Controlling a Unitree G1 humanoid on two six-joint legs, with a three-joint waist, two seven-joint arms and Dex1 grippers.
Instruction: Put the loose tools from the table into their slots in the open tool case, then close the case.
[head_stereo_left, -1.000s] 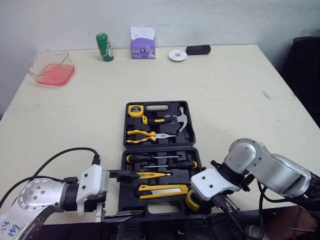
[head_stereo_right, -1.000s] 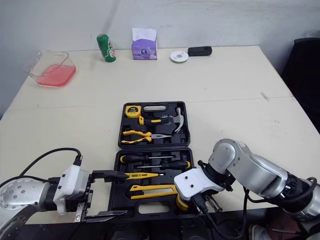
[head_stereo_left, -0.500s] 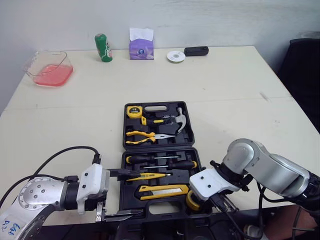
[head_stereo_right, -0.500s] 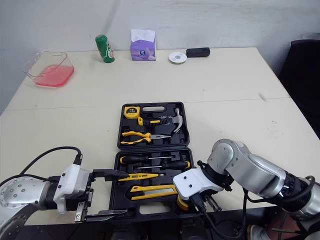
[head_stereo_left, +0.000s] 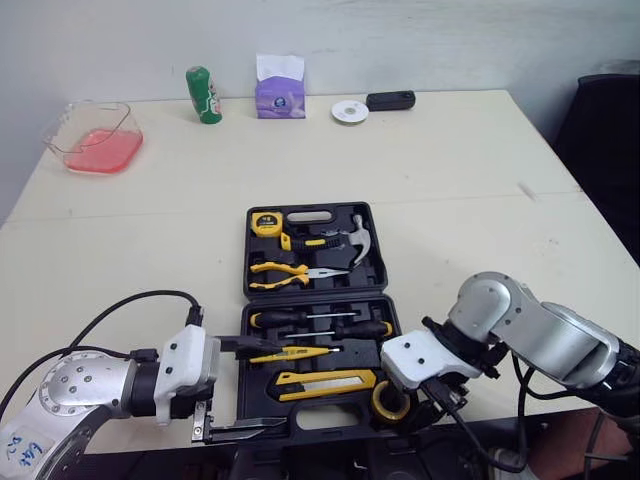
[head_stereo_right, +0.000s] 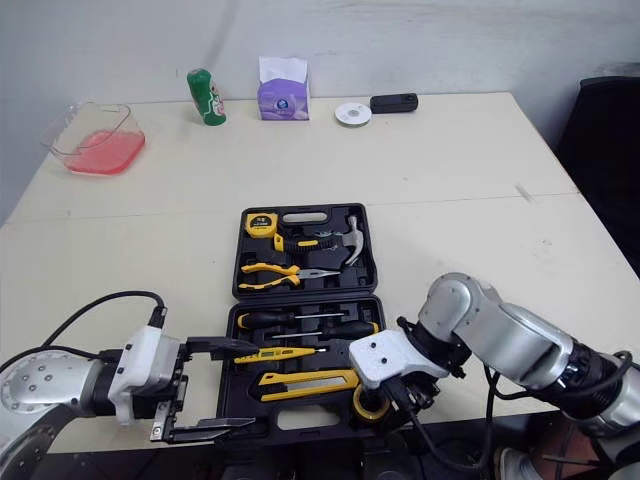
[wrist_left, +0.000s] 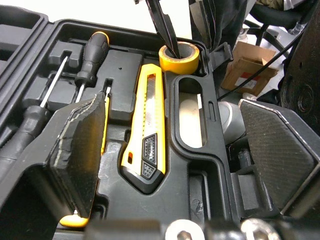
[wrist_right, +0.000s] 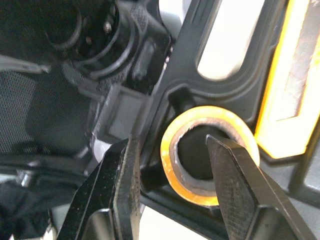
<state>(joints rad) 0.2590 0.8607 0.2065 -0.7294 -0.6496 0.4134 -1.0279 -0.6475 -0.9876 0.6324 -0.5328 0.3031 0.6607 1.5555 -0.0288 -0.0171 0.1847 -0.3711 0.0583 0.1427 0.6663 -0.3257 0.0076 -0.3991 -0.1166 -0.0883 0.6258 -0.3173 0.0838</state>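
Fingers (wrist_right: 235, 190) of the right gripper (wrist_right: 170, 142) stand spread, straddling the wall of the tape roll (wrist_left: 177, 62): one finger is down its hole, the other outside it, and neither appears to press it. The roll sits upright in a corner pocket of the tool case (wrist_left: 195, 165), its axis in line with these fingers, so freeing them likely calls for a straight pull along that axis. The left gripper (head_stereo_left: 280, 390), likewise spread, hovers over the knife (head_stereo_left: 325, 380), farther from the roll.

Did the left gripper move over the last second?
No. The left gripper stays open at the near left corner of the tool case; only the camera view has shifted slightly.
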